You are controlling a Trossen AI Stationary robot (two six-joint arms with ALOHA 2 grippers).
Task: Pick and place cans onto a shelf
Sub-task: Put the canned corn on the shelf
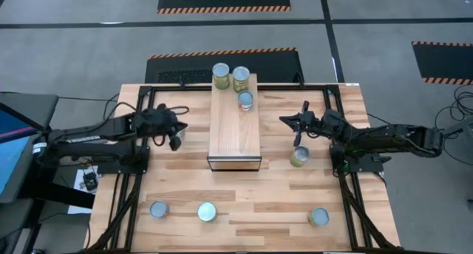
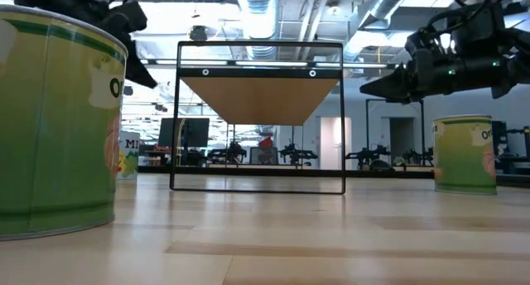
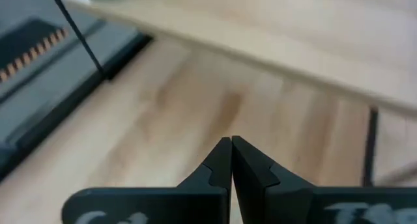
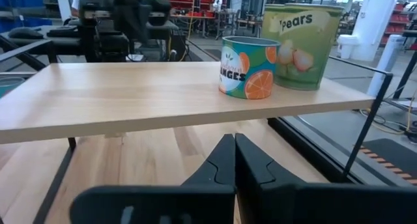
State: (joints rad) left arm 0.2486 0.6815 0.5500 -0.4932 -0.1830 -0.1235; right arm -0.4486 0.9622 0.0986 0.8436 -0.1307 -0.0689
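The light-wood shelf stands in the middle of the table, its dark opening toward the near edge. Three cans stand upright on its far end; the right wrist view shows two of them, an orange-labelled can and a pears can. Another can stands on the table right of the shelf, and three stand along the near edge. My left gripper is shut and empty, left of the shelf. My right gripper is shut and empty, right of the shelf, pointing level at its side.
A black metal frame runs around the table top. A dark mat with striped edge lies beyond the far edge. Bare planks lie between the shelf and the near row of cans. In the low view one can looms close at the left.
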